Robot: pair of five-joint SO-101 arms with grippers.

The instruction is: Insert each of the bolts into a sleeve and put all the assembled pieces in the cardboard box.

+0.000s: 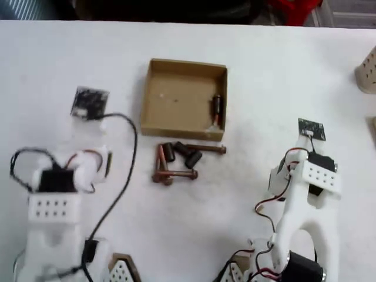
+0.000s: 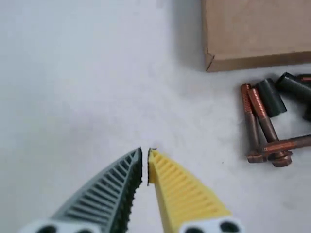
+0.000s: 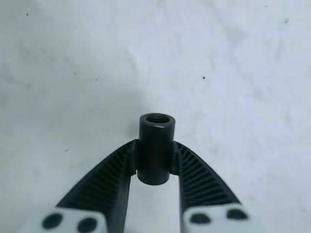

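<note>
Sleeve (image 3: 155,143) upright between right jaws

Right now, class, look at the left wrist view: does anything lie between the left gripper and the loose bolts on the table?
Nothing visible does. Bare table lies between the bolts and the left gripper, whose tips are closed. The cardboard box sits clear of that line.

Bright, even overhead light; soft shadows
</note>
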